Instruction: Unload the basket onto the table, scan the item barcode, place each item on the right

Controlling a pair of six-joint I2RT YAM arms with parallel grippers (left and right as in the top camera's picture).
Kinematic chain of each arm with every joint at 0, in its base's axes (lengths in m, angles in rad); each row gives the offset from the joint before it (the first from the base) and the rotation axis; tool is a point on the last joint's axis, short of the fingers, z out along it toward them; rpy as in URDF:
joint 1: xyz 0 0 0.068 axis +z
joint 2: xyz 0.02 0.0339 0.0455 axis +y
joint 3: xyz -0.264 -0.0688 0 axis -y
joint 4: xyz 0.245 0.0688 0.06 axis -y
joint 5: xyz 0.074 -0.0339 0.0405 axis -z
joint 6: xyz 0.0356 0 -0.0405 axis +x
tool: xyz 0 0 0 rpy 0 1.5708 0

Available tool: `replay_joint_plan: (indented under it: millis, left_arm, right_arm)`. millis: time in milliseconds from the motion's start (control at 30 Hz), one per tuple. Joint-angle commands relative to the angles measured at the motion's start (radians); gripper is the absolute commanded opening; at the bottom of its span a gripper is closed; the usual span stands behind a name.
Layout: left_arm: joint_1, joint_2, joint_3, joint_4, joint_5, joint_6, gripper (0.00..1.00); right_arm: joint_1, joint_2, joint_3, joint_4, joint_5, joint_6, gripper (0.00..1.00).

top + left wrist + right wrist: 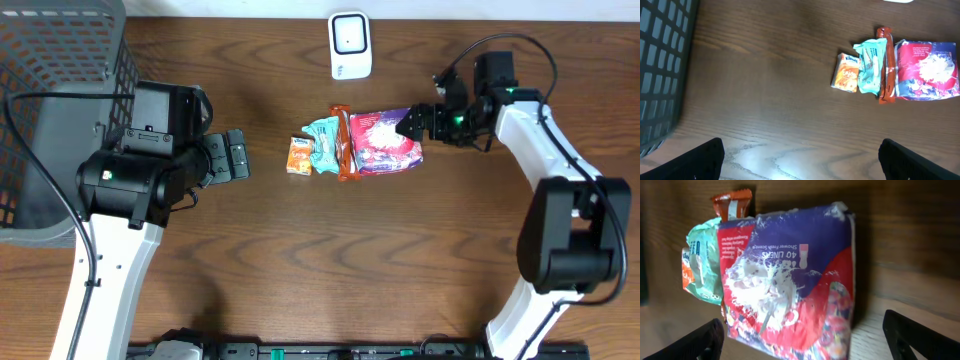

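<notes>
Overhead: pack (pixel 385 142) lies mid-counter (pixel 300 260), touching a bar (pixel 345 145) at its 9 o'clock; scanner (pixel 350 45) at 12 o'clock. Right end effector (pixel 408 126) is spread at the pack's 2 o'clock corner, holding nothing. Left end effector (pixel 238 157) is spread and idle. Recommend straddling the pack squarely, clear of the bar.

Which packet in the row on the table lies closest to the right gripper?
The red-and-blue liner pack, at the row's right end; the right gripper hangs open at its edge. The teal packet and orange Kleenex pack lie farther left.
</notes>
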Motion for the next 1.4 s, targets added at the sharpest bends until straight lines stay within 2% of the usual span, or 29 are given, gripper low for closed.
replay_joint_plan:
  millis: [0,100,200,333,500,667,833,1133,1367]
  left_arm:
    - [0.001,0.004,-0.002,-0.002,-0.013,0.006,0.98]
    - [0.001,0.004,-0.002,-0.002,-0.013,0.006,0.98]
    - [0.001,0.004,-0.002,-0.002,-0.013,0.006,0.98]
    - [0.001,0.004,-0.002,-0.002,-0.013,0.006,0.98]
    - [0.001,0.004,-0.002,-0.002,-0.013,0.006,0.98]
    - [0.001,0.004,-0.002,-0.002,-0.013,0.006,0.98]
    - [0.001,0.004,-0.002,-0.002,-0.013,0.006,0.98]
    - [0.001,0.004,-0.002,-0.002,-0.013,0.006,0.98]
    - [0.001,0.004,-0.002,-0.002,-0.013,0.006,0.98]
  right_arm:
    - [-0.003,0.050,0.020,0.006,-0.107,0.003,0.95]
    - [0.002,0.097,0.020,0.006,-0.125,0.003,0.84]
    - [0.000,0.138,0.020,0.000,-0.125,0.004,0.63]
    - [0.000,0.161,0.019,-0.006,-0.140,0.004,0.49]
    - [0.000,0.148,0.028,-0.032,-0.138,0.004,0.01]
    - [-0.001,0.101,0.080,-0.114,-0.053,0.005,0.01]
    - [0.010,0.017,0.183,-0.259,0.194,0.017,0.01]
    - [0.074,-0.144,0.269,-0.402,0.769,0.156,0.01]
    - [0.135,-0.129,0.232,-0.467,1.251,0.294,0.01]
